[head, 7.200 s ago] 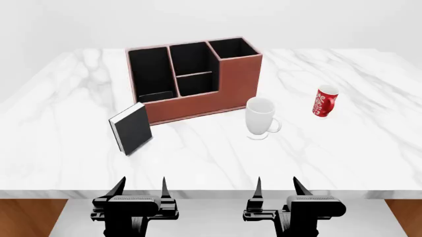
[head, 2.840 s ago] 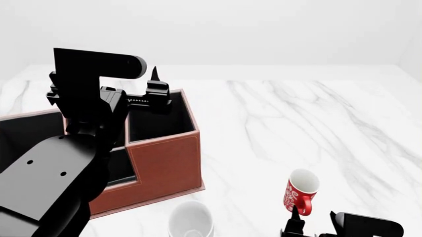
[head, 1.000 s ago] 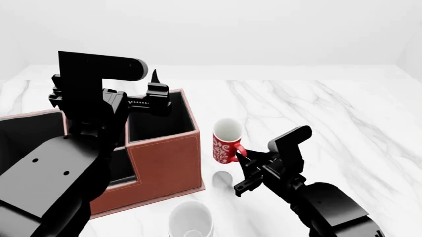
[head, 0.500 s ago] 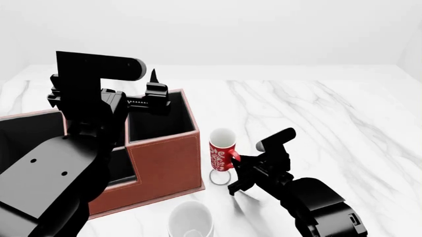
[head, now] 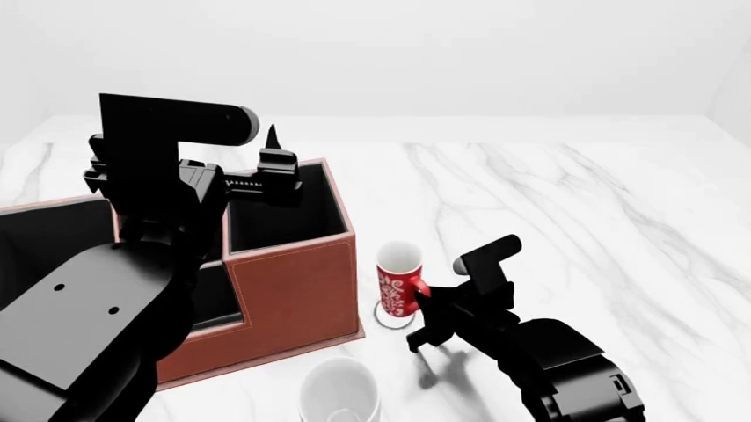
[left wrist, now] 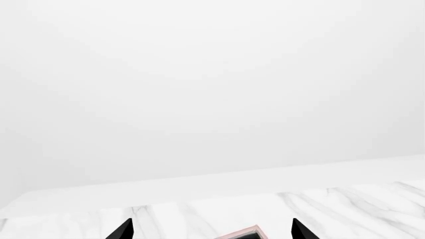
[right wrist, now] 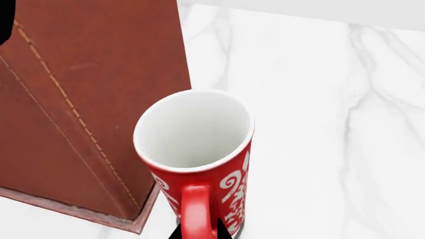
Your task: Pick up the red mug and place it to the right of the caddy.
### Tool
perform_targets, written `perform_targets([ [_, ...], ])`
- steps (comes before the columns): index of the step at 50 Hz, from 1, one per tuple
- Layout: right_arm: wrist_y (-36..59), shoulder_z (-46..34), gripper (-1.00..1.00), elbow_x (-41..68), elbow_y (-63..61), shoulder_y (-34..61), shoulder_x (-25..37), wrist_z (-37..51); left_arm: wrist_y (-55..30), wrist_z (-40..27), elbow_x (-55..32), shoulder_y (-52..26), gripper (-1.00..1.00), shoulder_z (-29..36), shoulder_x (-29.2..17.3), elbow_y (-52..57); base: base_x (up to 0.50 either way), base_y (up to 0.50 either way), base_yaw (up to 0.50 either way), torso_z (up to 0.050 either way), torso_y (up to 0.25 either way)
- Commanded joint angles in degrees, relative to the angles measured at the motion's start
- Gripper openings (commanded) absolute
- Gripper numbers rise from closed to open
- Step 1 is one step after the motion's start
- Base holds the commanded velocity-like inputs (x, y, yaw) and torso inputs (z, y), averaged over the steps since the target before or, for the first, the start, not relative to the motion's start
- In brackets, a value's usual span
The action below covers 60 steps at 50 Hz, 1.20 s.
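The red mug (head: 399, 281) with white markings stands upright just right of the caddy (head: 294, 290), at or barely above the marble table (head: 564, 220); I cannot tell whether it touches. My right gripper (head: 425, 303) is shut on the mug's red handle (right wrist: 196, 211). In the right wrist view the mug (right wrist: 199, 144) sits next to the caddy's brown side wall (right wrist: 86, 99), with the fingertips of the right gripper (right wrist: 199, 233) pinching the handle. My left gripper (left wrist: 211, 231) is open and empty, high above the caddy's tall compartment (head: 281, 220).
A larger plain white mug (head: 338, 396) stands in front of the caddy, near the view's lower edge. My left arm (head: 105, 299) covers the caddy's left compartments. Bare marble stretches to the right and behind the red mug.
Over the last second my right gripper has carried the red mug down and slightly away from the caddy's right wall. The left arm has not moved.
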Motion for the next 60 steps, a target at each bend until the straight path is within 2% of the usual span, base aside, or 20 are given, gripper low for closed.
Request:
perform_targets([
  [1, 0.51, -0.03, -1.00, 0.55, 0.51, 0.75, -0.17, -0.13, 0.29, -0.27, -0.33, 0.11, 1.00, 0.06, -0.25, -0.21, 0.00, 0.00, 0.00, 0.000, 0.000],
  [2, 0.66, -0.04, 1.00, 0.56, 0.69, 0.86, -0.21, -0.06, 0.32, -0.31, -0.35, 0.14, 1.00, 0.10, -0.29, -0.17, 0.00, 0.00, 0.00, 0.000, 0.000],
  [23, 2.19, 0.17, 1.00, 1.34, -2.64, 0.18, 0.96, 1.07, 0.57, -0.86, -1.02, 0.27, 1.00, 0.18, -0.64, -0.31, 0.00, 0.00, 0.00, 0.000, 0.000],
  [27, 7.09, 2.13, 1.00, 3.80, -12.61, -1.66, 3.09, 3.32, 0.47, -1.00, -1.20, 0.24, 1.00, 0.09, -0.67, -0.23, 0.00, 0.00, 0.00, 0.000, 0.000],
  [34, 22.60, 9.74, 1.00, 11.14, -39.51, -8.76, 8.57, 12.61, 0.76, -1.18, -1.32, 0.07, 1.00, 0.02, -0.76, -0.65, 0.00, 0.00, 0.00, 0.000, 0.000],
  [39, 30.45, 24.07, 1.00, 18.77, -61.04, -11.13, 9.46, 21.46, 0.40, -1.44, -1.67, 0.02, 1.00, -0.10, -0.65, -0.16, 0.00, 0.00, 0.00, 0.000, 0.000],
  [44, 30.50, 34.42, 1.00, 21.91, -70.72, -9.28, 8.76, 25.91, 0.77, -1.52, -1.74, 0.06, 1.00, -0.07, -0.77, -0.41, 0.00, 0.00, 0.00, 0.000, 0.000],
  [49, 23.41, 42.11, 1.00, 24.54, -73.78, -10.55, 5.68, 24.41, 1.12, -1.60, -1.78, 0.21, 1.00, 0.08, -0.94, -0.63, 0.00, 0.00, 0.00, 0.000, 0.000],
  [60, 16.98, 36.15, 1.00, 17.81, -71.31, -12.80, 5.31, 22.56, 1.89, -1.80, -1.90, 0.71, 1.00, 0.42, -1.23, -0.99, 0.00, 0.00, 0.00, 0.000, 0.000],
])
